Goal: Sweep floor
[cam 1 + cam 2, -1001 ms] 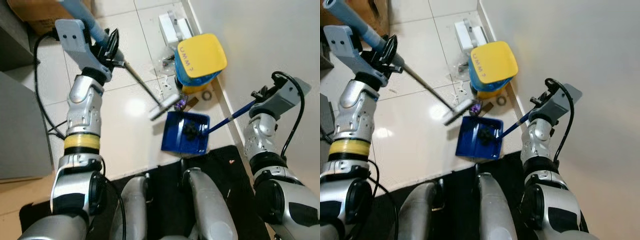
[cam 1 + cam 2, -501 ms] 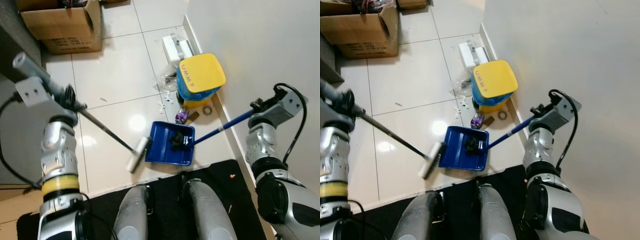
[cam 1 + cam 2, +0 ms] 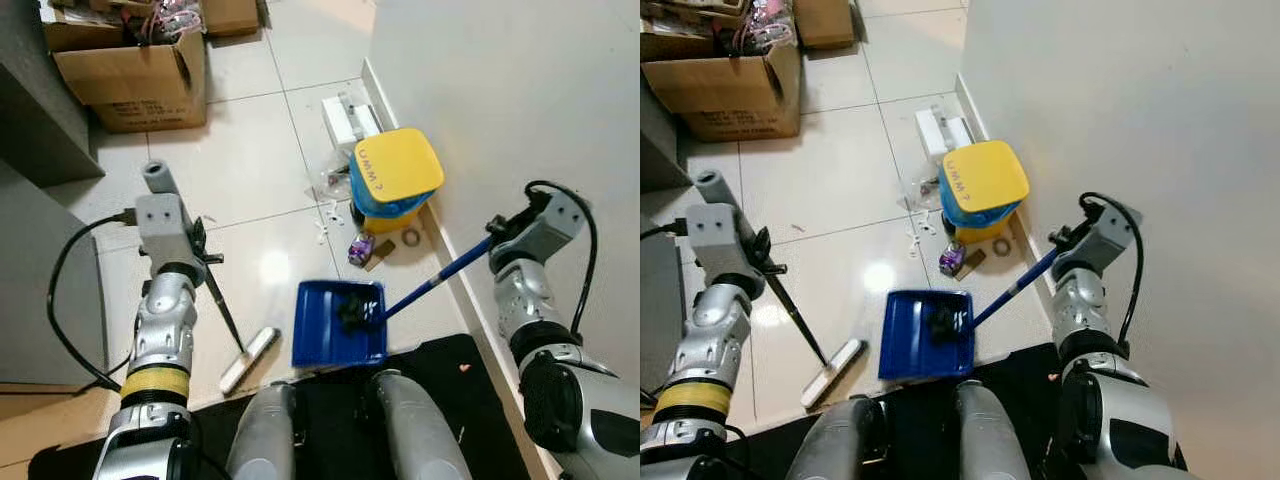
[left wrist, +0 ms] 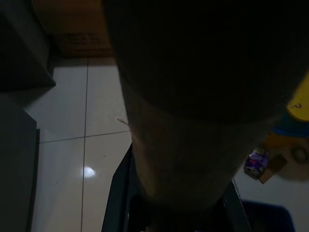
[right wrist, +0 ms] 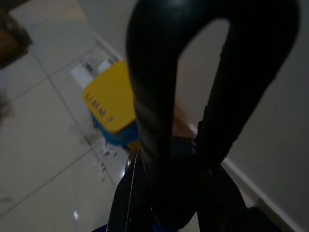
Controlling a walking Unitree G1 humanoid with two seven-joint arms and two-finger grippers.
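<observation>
My left gripper [image 3: 197, 257] is shut on the broom handle [image 3: 156, 178], which stands nearly upright. Its thin shaft slants down to the white broom head [image 3: 250, 360], lying on the tile just left of the blue dustpan [image 3: 330, 335]. A dark clump of debris [image 3: 352, 308] sits in the pan. The pan's blue handle [image 3: 437, 280] rises to my right gripper [image 3: 503, 230], which is shut on it near the wall. In the right wrist view the handle's black loop [image 5: 159, 96] runs between the fingers. A purple wrapper [image 3: 360, 248] and white scraps [image 3: 324, 215] lie on the floor beyond the pan.
A yellow-lidded blue bin [image 3: 395, 173] stands against the wall, with a tape ring [image 3: 411, 237] beside it and a white box [image 3: 349, 116] behind. Cardboard boxes [image 3: 130, 75] sit at the far left, a grey cabinet [image 3: 40, 130] lines the left side, and a black mat [image 3: 450, 360] lies under my feet.
The broom has swung left away from the dustpan; its head now rests on the floor and the handle stands steeper. The dustpan has slid slightly back from the bin. The camera view has shifted.
</observation>
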